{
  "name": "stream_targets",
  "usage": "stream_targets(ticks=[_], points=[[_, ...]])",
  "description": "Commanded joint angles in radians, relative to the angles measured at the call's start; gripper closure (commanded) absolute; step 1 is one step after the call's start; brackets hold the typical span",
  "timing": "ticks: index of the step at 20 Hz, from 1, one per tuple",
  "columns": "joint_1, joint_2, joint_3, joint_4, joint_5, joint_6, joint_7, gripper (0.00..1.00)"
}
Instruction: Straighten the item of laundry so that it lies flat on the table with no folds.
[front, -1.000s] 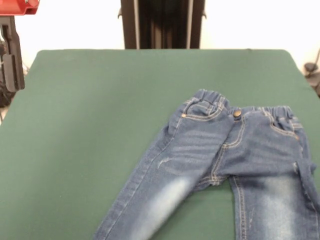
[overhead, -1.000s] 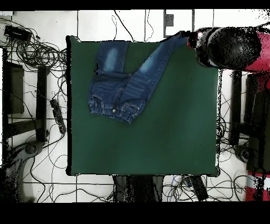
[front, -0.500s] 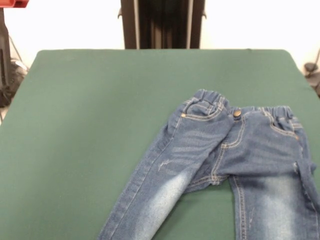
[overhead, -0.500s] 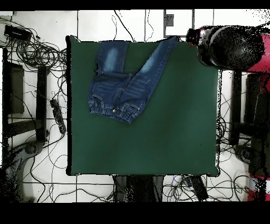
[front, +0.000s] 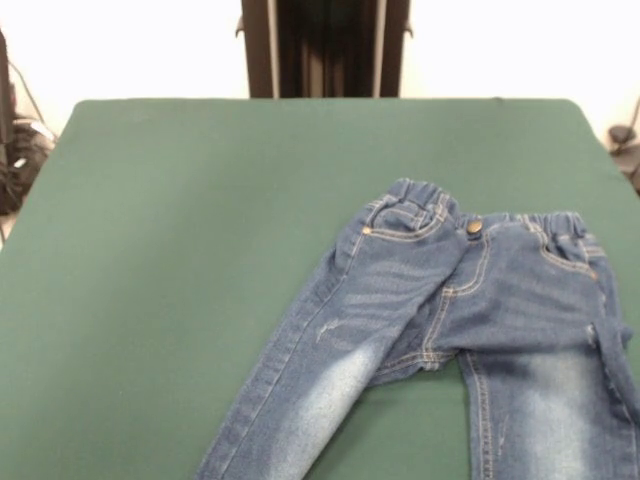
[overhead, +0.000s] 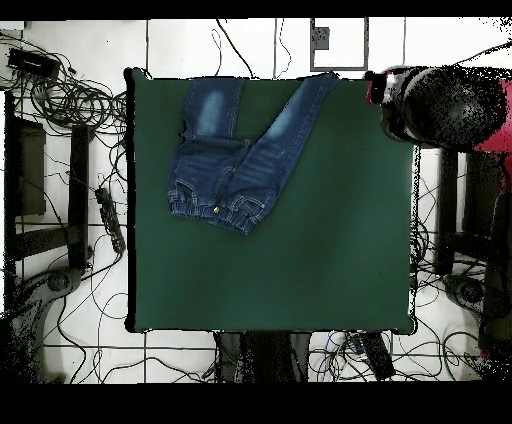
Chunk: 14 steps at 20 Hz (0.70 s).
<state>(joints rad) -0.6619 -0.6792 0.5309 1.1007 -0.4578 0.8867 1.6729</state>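
Observation:
A small pair of blue jeans (front: 470, 310) lies on the dark green table (front: 170, 260), waistband toward the middle and creased at the crotch. In the overhead view the jeans (overhead: 232, 150) sit at the table's (overhead: 320, 250) top left; one leg runs straight to the top edge, the other slants out to the top right. The arm's red and black end with the gripper (overhead: 385, 88) hangs just past the table's right edge, apart from the slanted leg's tip. Its state is hidden. The front view shows no gripper.
Cables (overhead: 70, 95) and a power strip (overhead: 108, 215) lie on the floor to the left of the table in the overhead view. The black pedestal column (front: 325, 48) rises behind the table's far edge.
The slanted leg's tip, held up near the arm a second ago, has dropped and settled on the table. The arm has drawn away off the table's side and left the front view.

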Motion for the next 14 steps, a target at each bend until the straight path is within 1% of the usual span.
stream_targets(ticks=[1,7,11,14], points=[[0.063,-0.007,-0.082,0.273,0.04,-0.034,0.199,0.0],[0.097,-0.049,-0.142,0.373,0.079,-0.089,0.273,0.0],[0.123,-0.065,-0.178,0.43,0.113,-0.15,0.312,0.0],[0.144,-0.063,-0.206,0.454,0.137,-0.19,0.344,0.0]])
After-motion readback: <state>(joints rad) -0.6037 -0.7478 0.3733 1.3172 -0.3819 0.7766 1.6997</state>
